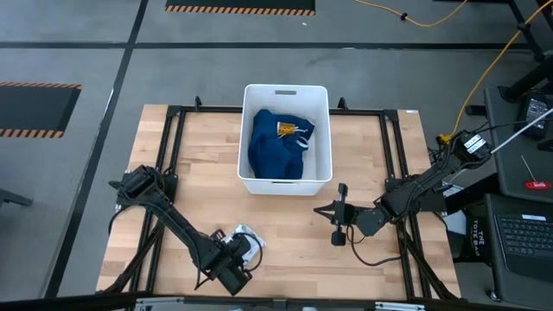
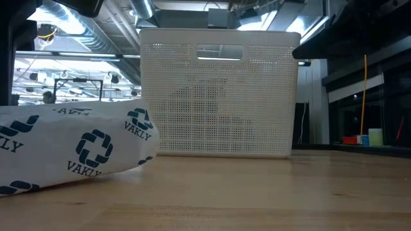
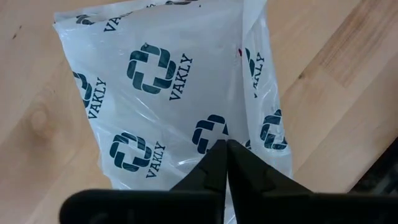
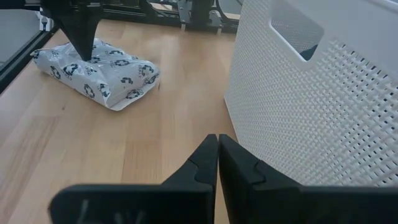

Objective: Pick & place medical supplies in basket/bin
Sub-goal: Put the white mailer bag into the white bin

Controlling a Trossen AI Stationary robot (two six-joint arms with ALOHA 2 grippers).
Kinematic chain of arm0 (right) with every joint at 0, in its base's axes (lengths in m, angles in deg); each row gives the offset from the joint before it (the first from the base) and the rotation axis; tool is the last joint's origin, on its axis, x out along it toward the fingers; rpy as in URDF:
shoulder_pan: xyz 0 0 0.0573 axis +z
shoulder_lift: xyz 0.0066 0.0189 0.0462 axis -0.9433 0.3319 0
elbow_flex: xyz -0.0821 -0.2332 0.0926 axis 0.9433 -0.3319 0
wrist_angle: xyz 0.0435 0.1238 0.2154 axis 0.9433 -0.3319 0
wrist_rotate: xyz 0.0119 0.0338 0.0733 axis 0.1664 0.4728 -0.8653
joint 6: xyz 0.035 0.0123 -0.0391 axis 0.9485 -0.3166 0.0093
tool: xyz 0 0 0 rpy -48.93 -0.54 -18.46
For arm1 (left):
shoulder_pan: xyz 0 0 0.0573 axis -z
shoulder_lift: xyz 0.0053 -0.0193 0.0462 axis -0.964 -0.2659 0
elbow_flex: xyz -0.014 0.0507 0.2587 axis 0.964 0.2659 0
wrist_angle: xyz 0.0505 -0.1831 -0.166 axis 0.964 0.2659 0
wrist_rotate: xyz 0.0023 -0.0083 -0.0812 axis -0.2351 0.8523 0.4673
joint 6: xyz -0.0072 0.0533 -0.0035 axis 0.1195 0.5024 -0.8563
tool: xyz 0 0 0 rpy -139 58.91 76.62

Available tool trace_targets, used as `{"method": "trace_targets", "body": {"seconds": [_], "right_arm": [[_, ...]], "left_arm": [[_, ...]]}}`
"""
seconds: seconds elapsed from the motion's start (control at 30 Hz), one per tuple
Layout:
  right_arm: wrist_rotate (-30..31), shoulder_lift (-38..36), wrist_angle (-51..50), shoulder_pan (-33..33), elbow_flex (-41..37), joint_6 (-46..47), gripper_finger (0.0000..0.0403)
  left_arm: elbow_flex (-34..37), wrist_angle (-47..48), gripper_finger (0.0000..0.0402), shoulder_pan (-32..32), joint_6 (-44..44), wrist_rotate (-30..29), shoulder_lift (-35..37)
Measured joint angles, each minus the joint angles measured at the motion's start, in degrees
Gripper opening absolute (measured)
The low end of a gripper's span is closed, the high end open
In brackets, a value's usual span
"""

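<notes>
The white packet with blue rings (image 1: 248, 240) lies flat on the wooden table near its near edge; it also shows in the low view (image 2: 70, 154) and the right wrist view (image 4: 96, 74). My left gripper (image 3: 226, 144) stands over it, shut on its film. The white tub (image 1: 285, 87) stands at the table's middle. Inside it lies the dark blue garment (image 1: 272, 151), and the amber bottle (image 1: 289, 130) rests on that cloth. The black block is out of view. My right gripper (image 1: 340, 226) is shut and touches nothing, hovering near the tub's near right corner. My left gripper comes from above, pointing down (image 4: 92, 57), and its shut fingertips (image 3: 214, 155) meet on the packet's upper face, at a raised crease in the film (image 3: 231, 127) near one end. How much film lies between them does not show. The packet rests on the table.
Black frame rails (image 1: 173, 155) run along the table's left, right and far sides. The tub's perforated wall (image 4: 311, 112) rises close beside my right gripper (image 4: 217, 140). Bare wood (image 1: 294, 250) lies between the two grippers.
</notes>
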Motion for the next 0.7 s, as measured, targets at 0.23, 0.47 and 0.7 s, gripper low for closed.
{"method": "trace_targets", "body": {"seconds": [0.23,0.47,0.7], "right_arm": [[0.0,0.0,0.0,0.0,0.0,0.0,0.0018],[0.0,0.0,0.0,0.0,0.0,0.0,0.0018],[0.0,0.0,0.0,0.0,0.0,0.1,0.0018]], "left_arm": [[-0.9,0.6,0.0026,0.0,1.1,0.2,-0.2],[-5.6,0.7,0.0064,0.1,6.9,-0.9,-0.2],[-5.9,0.0,0.0093,0.1,5.6,-1.6,-0.2]]}}
